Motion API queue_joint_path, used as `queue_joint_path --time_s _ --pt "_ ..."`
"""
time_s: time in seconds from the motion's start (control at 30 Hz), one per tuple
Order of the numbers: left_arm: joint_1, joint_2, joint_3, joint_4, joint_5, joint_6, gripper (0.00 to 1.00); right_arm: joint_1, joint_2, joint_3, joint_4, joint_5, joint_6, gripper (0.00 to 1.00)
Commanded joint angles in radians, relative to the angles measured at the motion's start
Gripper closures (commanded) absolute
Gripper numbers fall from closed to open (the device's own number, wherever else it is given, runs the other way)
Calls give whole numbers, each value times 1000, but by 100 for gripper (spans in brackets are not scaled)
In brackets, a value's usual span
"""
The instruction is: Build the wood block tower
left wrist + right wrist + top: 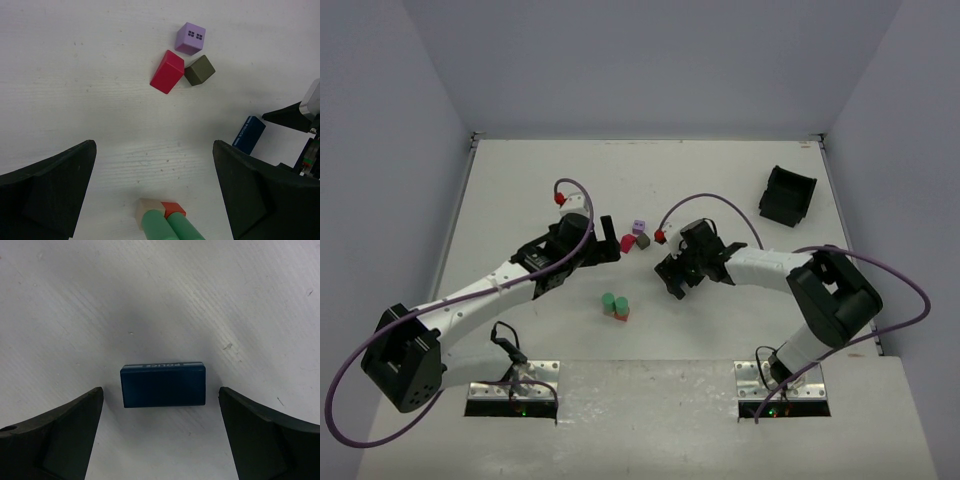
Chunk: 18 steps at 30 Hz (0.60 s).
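The tower is two green cylinders [614, 303] standing side by side, one on a tan block [148, 209] and one on a red block [175, 208]. My left gripper [154, 146] hangs open above the table just beyond them, nothing between its fingers. Farther off lie a magenta block [167, 71], a purple cube [190, 38] with window marks and an olive cube [199, 70], close together. A dark blue block [163, 385] marked POLICE lies flat between the open fingers of my right gripper [160, 390], clear of both.
A black plastic bin [788, 195] sits at the back right of the white table [520, 190]. The two grippers [610, 243] [672, 278] face each other mid-table, with the tower just in front of them and the loose blocks [635, 237] between.
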Motion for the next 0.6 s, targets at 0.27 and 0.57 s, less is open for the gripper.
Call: queue_joint_path --time_s 0.27,0.57 --pt "5 -38 18 19 -24 14 0 -7 40 65 12 -10 -7 37" --pt "5 -49 10 18 -28 7 0 -6 -34 65 -1 -56 -44 66"
